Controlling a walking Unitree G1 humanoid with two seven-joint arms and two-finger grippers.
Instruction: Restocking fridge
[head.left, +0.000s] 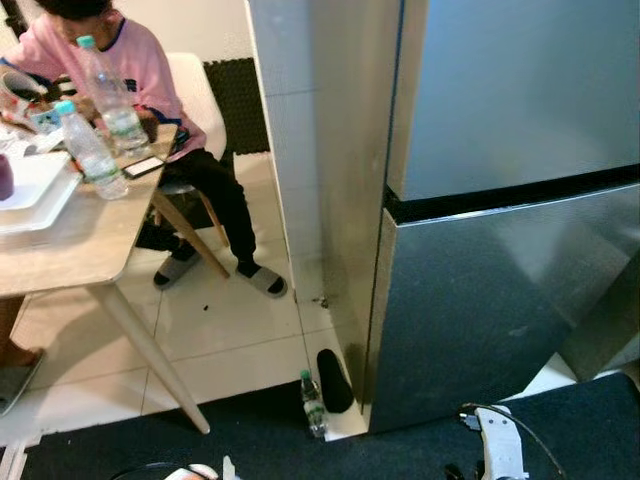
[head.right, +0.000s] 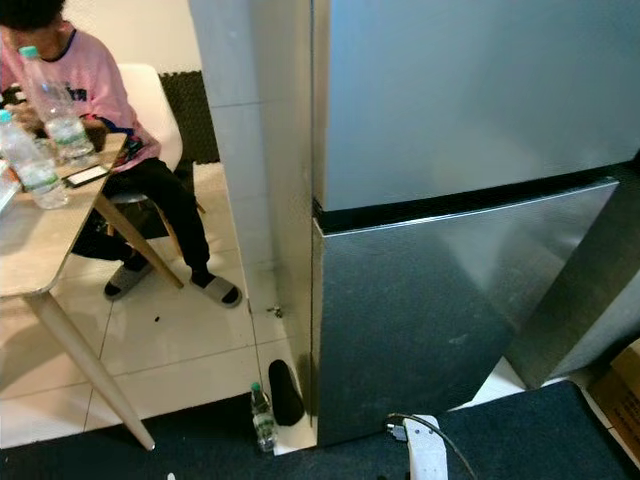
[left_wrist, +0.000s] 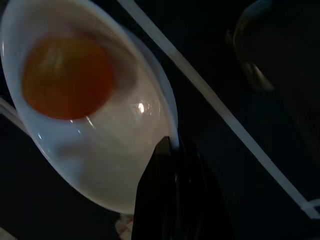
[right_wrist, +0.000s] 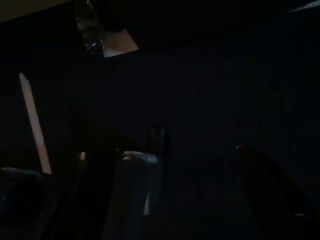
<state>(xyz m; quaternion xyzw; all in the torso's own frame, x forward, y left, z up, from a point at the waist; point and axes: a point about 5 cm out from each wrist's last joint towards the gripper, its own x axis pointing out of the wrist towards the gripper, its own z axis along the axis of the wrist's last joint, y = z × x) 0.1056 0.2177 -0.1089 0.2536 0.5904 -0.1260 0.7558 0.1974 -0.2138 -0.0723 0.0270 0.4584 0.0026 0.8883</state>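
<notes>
Here, bowl (left_wrist: 90, 130) between left fingers (left_wrist: 172, 200)

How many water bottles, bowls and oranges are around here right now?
Water bottles: 3, two on the table and one on the floor by the fridge
Bowls: 1
Oranges: 1
Total: 5

Fridge (head.left: 500, 200) doors shut; bottle (head.left: 313, 402), wall (head.left: 300, 150) flank left.
</notes>
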